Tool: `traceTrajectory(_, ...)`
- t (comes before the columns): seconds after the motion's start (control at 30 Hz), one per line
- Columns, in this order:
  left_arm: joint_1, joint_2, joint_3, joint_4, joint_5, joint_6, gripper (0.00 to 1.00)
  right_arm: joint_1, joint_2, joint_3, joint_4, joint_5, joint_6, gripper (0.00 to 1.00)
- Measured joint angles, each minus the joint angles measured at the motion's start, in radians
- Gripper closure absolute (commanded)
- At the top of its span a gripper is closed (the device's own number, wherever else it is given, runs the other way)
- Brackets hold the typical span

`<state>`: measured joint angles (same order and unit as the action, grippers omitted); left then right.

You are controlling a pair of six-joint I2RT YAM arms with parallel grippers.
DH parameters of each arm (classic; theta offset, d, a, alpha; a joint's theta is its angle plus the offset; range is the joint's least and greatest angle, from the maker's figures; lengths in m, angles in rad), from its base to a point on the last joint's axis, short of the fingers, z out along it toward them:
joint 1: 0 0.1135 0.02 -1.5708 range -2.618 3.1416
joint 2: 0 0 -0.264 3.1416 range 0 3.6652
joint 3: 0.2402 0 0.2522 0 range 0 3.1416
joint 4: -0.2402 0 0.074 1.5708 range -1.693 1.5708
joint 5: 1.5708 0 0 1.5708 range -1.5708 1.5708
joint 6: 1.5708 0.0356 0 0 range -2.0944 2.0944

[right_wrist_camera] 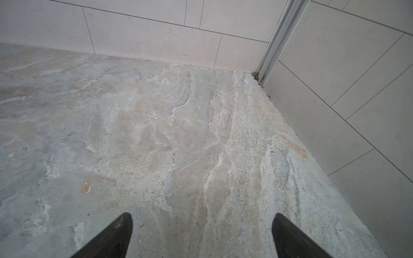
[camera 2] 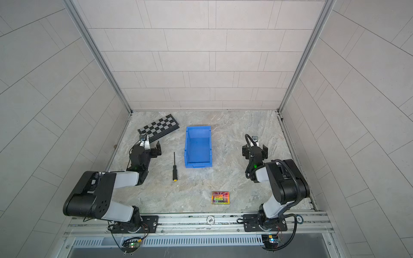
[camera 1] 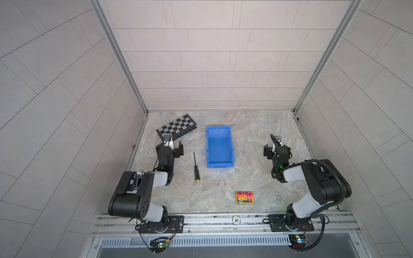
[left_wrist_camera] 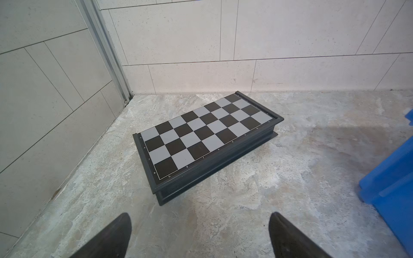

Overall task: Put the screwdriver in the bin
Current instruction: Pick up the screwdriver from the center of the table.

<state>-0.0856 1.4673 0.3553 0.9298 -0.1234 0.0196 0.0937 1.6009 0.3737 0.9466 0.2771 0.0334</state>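
- Only the top views show the slim black, yellow-capped screwdriver (camera 1: pixel 196 166), flat on the marbled tabletop (camera 1: pixel 223 183) just beside the bright blue plastic bin (camera 1: pixel 220 165), not touching.
- Left wrist view: black-and-grey chequered board (left_wrist_camera: pixel 207 136), bin's edge.
- Left jaws released, empty; right jaws likewise.
- Bare tabletop surrounds the screwdriver.

Both top views looked down from high over the near edge, whole table (camera 1: pixel 223 196) covered, left wrist camera low, close on chequered board (left_wrist_camera: pixel 201 134) and the bin (left_wrist_camera: pixel 391 189), shared with top views, right wrist camera low, faced far corner.
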Motion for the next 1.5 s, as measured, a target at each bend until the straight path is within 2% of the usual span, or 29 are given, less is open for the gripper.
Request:
traceTrajectory(1.2,0.011,-0.001,0.0,-0.001,0.017,-0.002,0.0,0.0,0.0,0.0,0.0,0.0,0.0,0.01)
traceTrajectory(1.27,0.011,-0.014,0.003,-0.029,0.009,-0.004,0.0,0.0,0.0,0.0,0.0,0.0,0.0,0.01)
traceTrajectory(1.37,0.012,-0.069,0.057,-0.177,0.005,-0.012,0.01,0.0,-0.001,0.0,0.0,0.003,0.0,0.01)
traceTrajectory(1.5,0.011,-0.196,0.161,-0.345,0.026,-0.051,0.01,0.0,-0.058,-0.003,-0.047,0.026,0.005,0.01)
